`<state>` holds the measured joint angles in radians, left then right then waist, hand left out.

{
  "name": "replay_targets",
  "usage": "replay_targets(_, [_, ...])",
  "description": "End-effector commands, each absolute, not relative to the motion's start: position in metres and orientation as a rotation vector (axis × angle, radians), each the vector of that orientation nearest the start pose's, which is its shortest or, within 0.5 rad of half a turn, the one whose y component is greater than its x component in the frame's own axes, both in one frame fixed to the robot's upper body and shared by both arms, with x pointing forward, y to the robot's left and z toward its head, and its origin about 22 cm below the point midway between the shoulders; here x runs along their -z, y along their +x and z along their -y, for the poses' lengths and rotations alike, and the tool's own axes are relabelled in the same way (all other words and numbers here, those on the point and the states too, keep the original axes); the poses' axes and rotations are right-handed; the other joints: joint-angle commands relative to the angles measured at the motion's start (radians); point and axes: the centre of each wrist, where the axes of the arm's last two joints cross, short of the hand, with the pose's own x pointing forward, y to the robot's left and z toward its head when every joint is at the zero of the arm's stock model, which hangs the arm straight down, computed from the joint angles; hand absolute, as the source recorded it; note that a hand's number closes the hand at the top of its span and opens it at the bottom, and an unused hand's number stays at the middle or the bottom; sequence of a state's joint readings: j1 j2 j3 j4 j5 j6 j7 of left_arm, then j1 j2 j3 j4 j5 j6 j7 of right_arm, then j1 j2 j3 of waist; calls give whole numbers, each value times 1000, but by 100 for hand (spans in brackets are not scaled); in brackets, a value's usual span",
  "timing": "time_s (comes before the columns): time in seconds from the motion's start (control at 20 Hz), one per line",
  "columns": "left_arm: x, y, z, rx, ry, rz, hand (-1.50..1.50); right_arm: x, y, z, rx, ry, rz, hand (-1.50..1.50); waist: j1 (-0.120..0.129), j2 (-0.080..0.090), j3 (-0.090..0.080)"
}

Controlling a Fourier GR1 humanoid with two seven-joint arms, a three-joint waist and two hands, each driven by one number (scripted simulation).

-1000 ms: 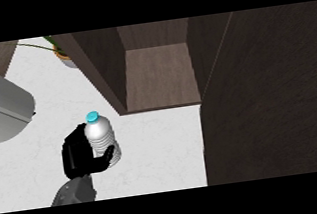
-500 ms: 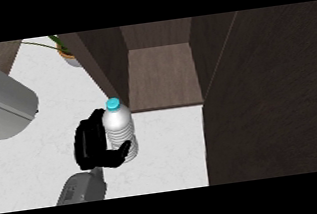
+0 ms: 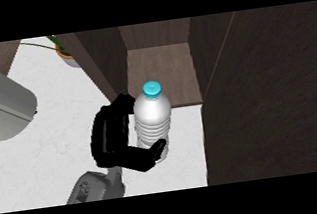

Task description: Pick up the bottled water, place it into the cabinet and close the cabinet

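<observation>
Bottled water [image 3: 152, 120] has been carried nearer the cabinet [image 3: 161, 73] opening, clasped mid-body by left hand [image 3: 116, 142]; prob. light, slick, squashable plastic.

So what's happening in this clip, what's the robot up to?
One hand is curled round a water bottle with a blue cap, holding it upright above the white counter. The bottle is just in front of the open cabinet, near the shelf's front edge but not yet set inside. The dark cabinet door stands open on the right. No other hand shows.
</observation>
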<state>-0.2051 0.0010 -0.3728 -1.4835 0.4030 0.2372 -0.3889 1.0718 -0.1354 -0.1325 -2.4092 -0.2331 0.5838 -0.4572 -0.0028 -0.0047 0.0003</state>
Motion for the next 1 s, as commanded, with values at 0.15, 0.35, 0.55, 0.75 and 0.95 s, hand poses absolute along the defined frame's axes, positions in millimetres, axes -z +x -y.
replay_targets(0.15, [-77, 260, -66, -113, -414, 1878, 150, -122, 14, 299, -220, 173, 1910, -150, -10, 5, 0])
replay_targets(0.35, [-110, 264, -51, -182, -342, 1914, 150, -124, 5, 290, -210, 149, 1919, -150, -18, 1, 0])
replay_targets(0.55, [-109, 282, -28, -182, -266, 1945, 150, -126, 15, 301, -244, 177, 1922, -150, -26, 8, -1])
replay_targets(0.75, [-109, 296, -24, -152, -190, 1946, 150, -113, 20, 308, -208, 151, 1921, -150, -17, 7, 0])
replay_targets(0.95, [-111, 326, -28, -121, -146, 1913, 150, -127, 15, 308, -241, 144, 1910, -150, -21, 8, -1])
